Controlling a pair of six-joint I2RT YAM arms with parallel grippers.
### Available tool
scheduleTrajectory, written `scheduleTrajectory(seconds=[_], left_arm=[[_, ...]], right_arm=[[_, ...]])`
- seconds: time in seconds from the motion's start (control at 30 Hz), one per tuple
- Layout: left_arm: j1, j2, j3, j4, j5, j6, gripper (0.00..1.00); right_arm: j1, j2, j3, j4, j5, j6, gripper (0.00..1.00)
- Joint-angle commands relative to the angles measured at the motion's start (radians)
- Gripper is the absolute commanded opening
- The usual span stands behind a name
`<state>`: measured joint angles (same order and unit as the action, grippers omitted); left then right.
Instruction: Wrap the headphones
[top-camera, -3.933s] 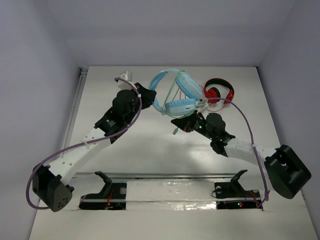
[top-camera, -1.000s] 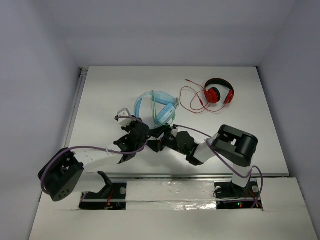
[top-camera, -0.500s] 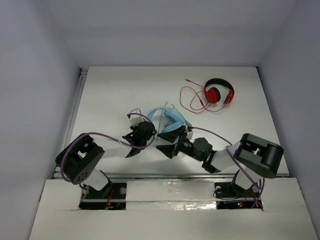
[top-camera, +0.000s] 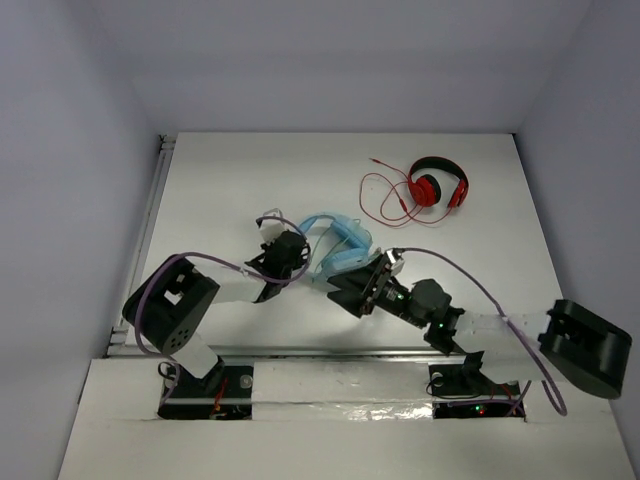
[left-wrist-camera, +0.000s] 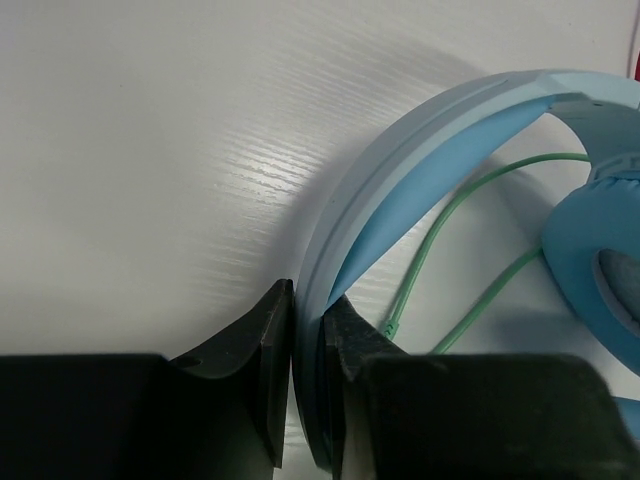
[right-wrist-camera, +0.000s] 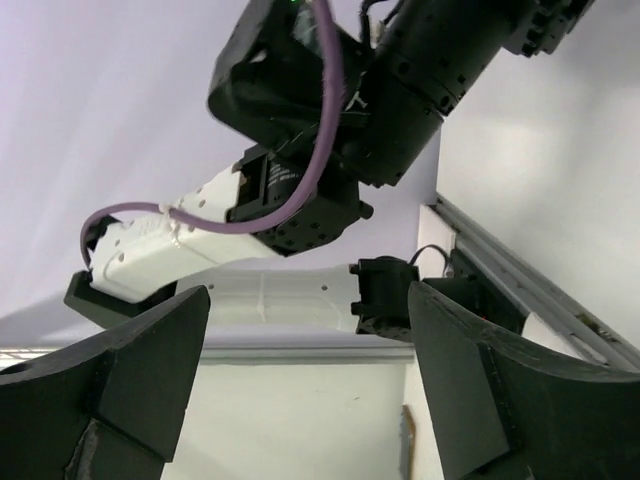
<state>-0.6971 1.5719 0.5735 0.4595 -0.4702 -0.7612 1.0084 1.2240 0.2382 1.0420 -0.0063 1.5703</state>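
On table (top-camera: 220, 190): light blue headphones (top-camera: 338, 262), curved headband (left-wrist-camera: 400, 180), thin green cable (left-wrist-camera: 440, 222) loose.

— What is in your left tool (left-wrist-camera: 307, 335)?
— The headphones (left-wrist-camera: 420, 140). My two dark fingers (left-wrist-camera: 265, 340) pinch the light blue headband (left-wrist-camera: 345, 240), one on each face of it.
— Where does the band go?
— It arches up and to the right above the white desk (left-wrist-camera: 150, 150), to an oval earcup (left-wrist-camera: 590, 250).
— And the cable (left-wrist-camera: 440, 215)?
— Thin and green. It runs under the arch, beside the earcup.
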Motion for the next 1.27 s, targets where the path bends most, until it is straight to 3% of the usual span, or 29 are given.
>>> scheduleTrajectory(seconds=[0.0,0.07,0.1,0.17,0.23,0.3,0.33,0.47,0.57,0.67,0.7,0.73,0.77,1.07,1.23], left_arm=[[0.018,0.008,0.061,0.028,0.033,0.008,0.08],[0.018,-0.006,0.063,0.022,0.042,0.008,0.18],[0.018,-0.018,0.06,0.025,0.047,0.008,0.22],[0.018,-0.065,0.048,0.024,0.048,0.017,0.35],[0.018,-0.108,0.048,0.01,0.042,0.026,0.51],[0.018,-0.185,0.046,-0.015,0.028,0.045,0.61],[0.018,-0.209,0.046,-0.022,0.024,0.052,0.71],[0.018,-0.376,0.045,-0.059,0.008,0.098,0.88],[0.018,-0.49,0.049,-0.084,0.03,0.143,0.93],[0.018,-0.619,0.048,-0.103,0.077,0.175,0.94],[0.018,-0.65,0.048,-0.114,0.09,0.181,0.95],[0.018,-0.679,0.051,-0.13,0.099,0.181,0.96],[0.018,-0.734,0.054,-0.163,0.117,0.174,0.96],[0.018,-0.973,0.12,-0.366,0.205,0.186,0.98],[0.018,-1.0,0.129,-0.415,0.2,0.206,0.98]], right_arm=[[0.006,-0.153,0.042,-0.281,0.069,-0.175,0.85],[0.006,-0.314,0.11,-0.431,0.115,-0.251,0.73],[0.006,-0.364,0.139,-0.57,0.159,-0.345,0.57],[0.006,-0.49,0.235,-0.718,0.218,-0.429,0.43],[0.006,-0.555,0.286,-0.874,0.298,-0.533,0.17],[0.006,-0.621,0.345,-0.991,0.375,-0.61,0.1],[0.006,-0.636,0.36,-1.022,0.399,-0.63,0.09],[0.006,-0.687,0.415,-1.143,0.468,-0.714,0.08],[0.006,-0.721,0.446,-1.186,0.491,-0.785,0.14],[0.006,-0.758,0.498,-1.247,0.551,-0.851,0.35],[0.006,-0.768,0.521,-1.27,0.593,-0.884,0.59],[0.006,-0.785,0.532,-1.281,0.617,-0.898,0.92],[0.006,-0.79,0.541,-1.303,0.676,-0.918,1.0],[0.006,-0.794,0.639,-1.395,0.759,-0.986,1.0],[0.006,-0.825,0.612,-1.37,0.738,-0.987,1.0]])
